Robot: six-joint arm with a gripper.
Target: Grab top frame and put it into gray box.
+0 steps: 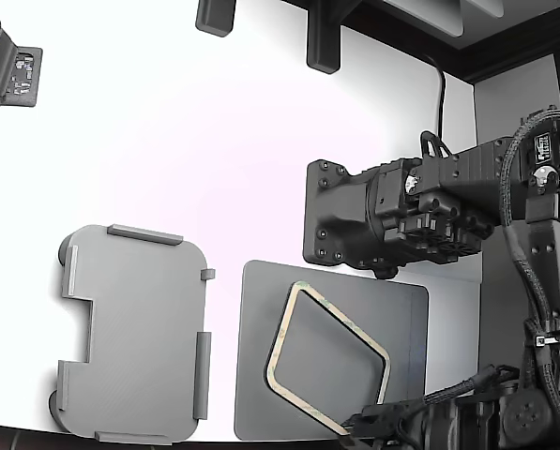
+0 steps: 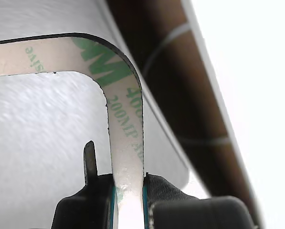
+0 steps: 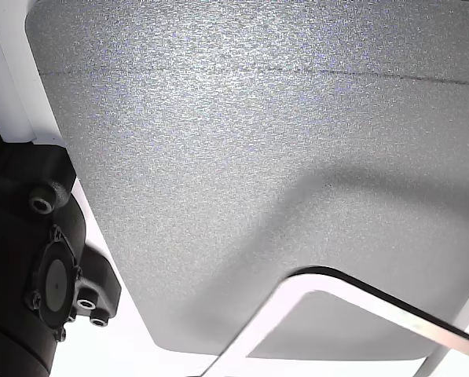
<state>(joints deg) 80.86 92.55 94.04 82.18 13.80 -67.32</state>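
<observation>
Thin cream frame (image 1: 327,359) held tilted above the dark mat (image 1: 406,323), skewed against the mat's edges in the exterior view, one corner lowest at the picture's bottom edge where the gripper (image 1: 362,424) meets it. Border cream-beige, open in the middle, the mat's gray showing through. In the wrist view, frame (image 2: 125,119) seen close: pale strip with green print on it, rounding one corner and running down into the gripper (image 2: 128,202). Pinched there between two dark pads edged in teal, one on each edge of the strip, closed tight on it. Thin dark prong standing just beside the strip. Textured gray of the mat (image 2: 32,129) behind and through the opening.

In the other view, frame (image 3: 352,302) as a pale band with a dark edge crossing the lower part of the picture, its shadow cast softly on the mat (image 3: 242,141) beneath, so apart from the mat there.

Gray tray (image 1: 134,333) flat on the white table (image 1: 214,141), toward the exterior view's left, well apart from the frame, a strip of bare table between tray and mat. Raised darker tabs along its edges, rectangular notch on its left side as that view shows it. Nothing lying in it.

Large black arm (image 1: 401,216) reaching over the mat's far edge, toward the exterior view's right.
</observation>
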